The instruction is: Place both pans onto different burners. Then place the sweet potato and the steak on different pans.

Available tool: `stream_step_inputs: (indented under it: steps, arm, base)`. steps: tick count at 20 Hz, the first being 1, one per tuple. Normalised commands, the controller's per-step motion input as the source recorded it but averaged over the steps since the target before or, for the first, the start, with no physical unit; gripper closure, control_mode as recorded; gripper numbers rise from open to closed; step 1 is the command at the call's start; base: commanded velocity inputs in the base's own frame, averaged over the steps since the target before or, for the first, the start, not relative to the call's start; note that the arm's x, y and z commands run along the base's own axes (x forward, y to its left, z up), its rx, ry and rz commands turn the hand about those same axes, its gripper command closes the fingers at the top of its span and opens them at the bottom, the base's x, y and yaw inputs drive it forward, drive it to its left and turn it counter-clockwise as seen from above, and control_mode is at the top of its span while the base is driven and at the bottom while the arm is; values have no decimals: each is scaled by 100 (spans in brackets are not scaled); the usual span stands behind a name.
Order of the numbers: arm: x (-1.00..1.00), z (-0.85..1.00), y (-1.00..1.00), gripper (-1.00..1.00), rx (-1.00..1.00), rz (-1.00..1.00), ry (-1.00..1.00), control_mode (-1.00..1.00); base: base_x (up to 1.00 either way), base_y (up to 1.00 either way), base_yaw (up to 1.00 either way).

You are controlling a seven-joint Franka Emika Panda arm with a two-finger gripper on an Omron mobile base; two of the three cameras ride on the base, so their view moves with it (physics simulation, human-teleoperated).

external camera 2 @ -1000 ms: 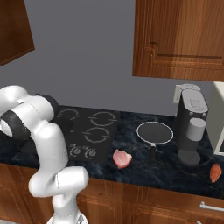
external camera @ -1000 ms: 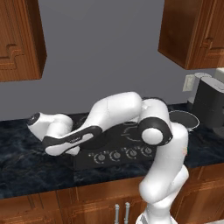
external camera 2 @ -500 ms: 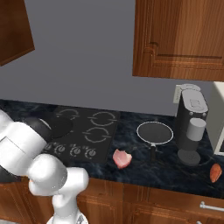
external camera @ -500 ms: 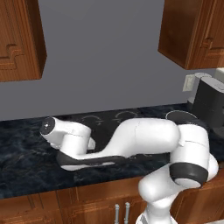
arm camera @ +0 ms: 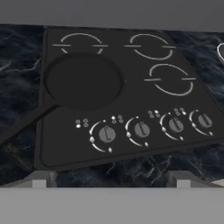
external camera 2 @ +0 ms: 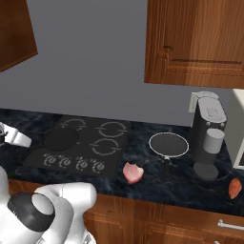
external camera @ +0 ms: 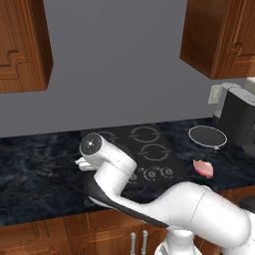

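The arm has swung right toward the cooktop (external camera 2: 81, 143); black pan (arm camera: 83, 81) sits on the front-left burner; gripper (arm camera: 109, 183) jaws wide, empty; silver-rimmed pan (external camera 2: 168, 144), steak (external camera 2: 132, 172), sweet potato (external camera 2: 234, 188) remain on the counter

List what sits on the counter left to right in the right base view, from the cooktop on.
Black pan on the cooktop → steak → silver-rimmed pan → coffee machine → sweet potato.
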Motion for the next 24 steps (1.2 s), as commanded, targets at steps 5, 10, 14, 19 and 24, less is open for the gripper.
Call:
stream_step_inputs:
  steps: [5, 10, 14, 19, 24]
  arm:
    - [-29, 0, -59, -100, 0, 1, 0, -100]
    - [-21, 9, -58, -100, 0, 0, 0, -100]
    - [-4, 8, -60, -100, 0, 0, 0, -100]
    - [0, 0, -67, -100, 0, 0, 0, -100]
    - [0, 0, -65, -100, 0, 0, 0, -100]
  base:
    - [0, 0, 0]
    - [0, 0, 0]
    - [0, 0, 0]
    - [0, 0, 0]
    - [0, 0, 0]
